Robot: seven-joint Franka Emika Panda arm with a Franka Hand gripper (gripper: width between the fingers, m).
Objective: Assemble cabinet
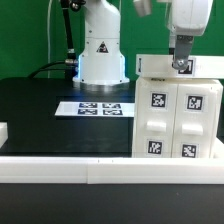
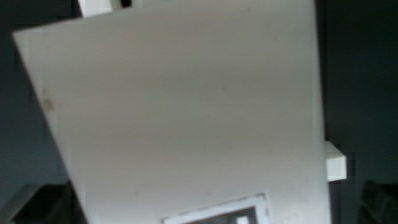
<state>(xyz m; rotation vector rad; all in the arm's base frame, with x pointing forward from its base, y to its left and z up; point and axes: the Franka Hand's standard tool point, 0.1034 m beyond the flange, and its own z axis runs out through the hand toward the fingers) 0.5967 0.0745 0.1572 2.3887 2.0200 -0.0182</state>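
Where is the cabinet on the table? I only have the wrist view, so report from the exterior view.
Observer: The cabinet stands upright at the exterior view's right.
Operator: Give me the gripper.
Observer: The gripper is at the cabinet's top edge; whether it's shut, I can't tell.
Operator: Name what lies beside the cabinet.
Observer: The marker board lies flat, apart from it, toward the exterior view's left.
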